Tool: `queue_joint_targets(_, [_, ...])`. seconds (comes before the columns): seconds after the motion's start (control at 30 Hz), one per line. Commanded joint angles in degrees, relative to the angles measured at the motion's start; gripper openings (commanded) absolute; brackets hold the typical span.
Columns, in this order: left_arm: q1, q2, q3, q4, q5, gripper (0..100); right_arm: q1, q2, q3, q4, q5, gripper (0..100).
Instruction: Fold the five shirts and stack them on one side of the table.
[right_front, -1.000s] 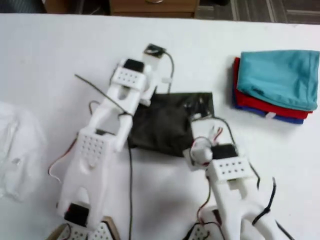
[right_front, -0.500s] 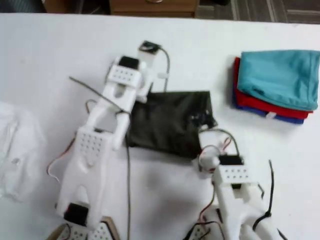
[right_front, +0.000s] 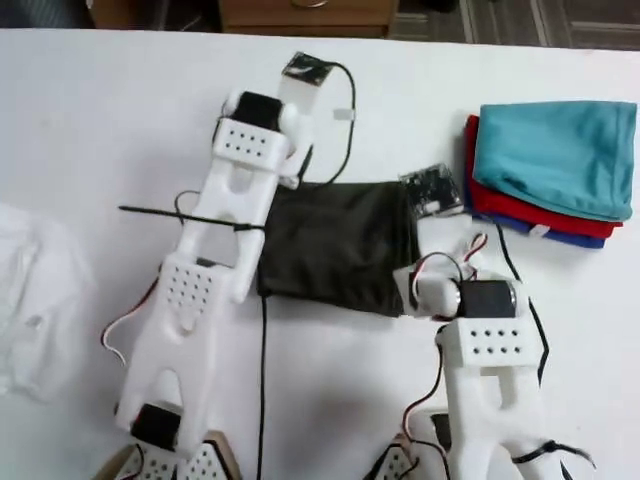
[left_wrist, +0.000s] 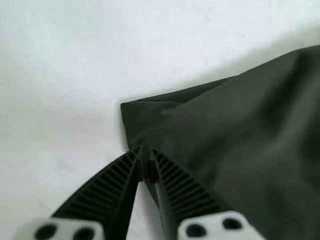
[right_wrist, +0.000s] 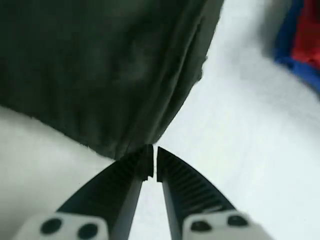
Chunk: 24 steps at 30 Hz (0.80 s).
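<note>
A folded dark green shirt lies flat in the middle of the white table. My left gripper is at its far left corner, shut on the edge of the dark shirt, as the left gripper shows in its own view. My right gripper is at the near right corner, and its tips are shut where the hem of the dark shirt bunches. A stack of folded shirts, teal on red on blue, sits at the right edge.
A crumpled white cloth lies at the left edge of the table. Wooden furniture stands behind the far edge. The blue and red stack lies a short way beyond the dark shirt's right edge.
The left arm has shifted toward the far side, to the shirt's far left corner. The right arm has swung right, off the shirt and along its right edge. The shirt now lies flatter.
</note>
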Motion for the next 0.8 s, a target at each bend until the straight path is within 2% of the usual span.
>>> queue_joint_targets(0.0, [0.4, 1.5, -2.7, -0.4, 0.3, 2, -3.8, -1.3, -0.4, -3.5, -2.3, 1.9])
queue_joint_targets(0.13, [0.1, 6.4, -2.7, -2.1, 0.3, 2, -8.0, 2.2, 6.7, -11.6, -2.3, 1.9])
queue_joint_targets(0.3, [0.4, 11.3, -2.7, -5.8, 0.4, 2, -8.4, 8.7, 12.5, -20.8, -1.8, 1.9])
queue_joint_targets(0.47, [-0.9, 12.0, -2.7, -5.8, 0.4, 2, -5.2, 17.1, 12.7, -24.0, -1.7, 1.9])
queue_joint_targets(0.6, [-1.7, 12.0, -2.8, -5.7, 0.3, 2, -3.1, 22.1, 12.4, -24.7, 2.9, 1.9])
queue_joint_targets(0.77, [-1.8, 11.9, -5.1, -2.7, 0.4, 2, -2.2, 21.0, 11.5, -24.0, 3.1, 1.9])
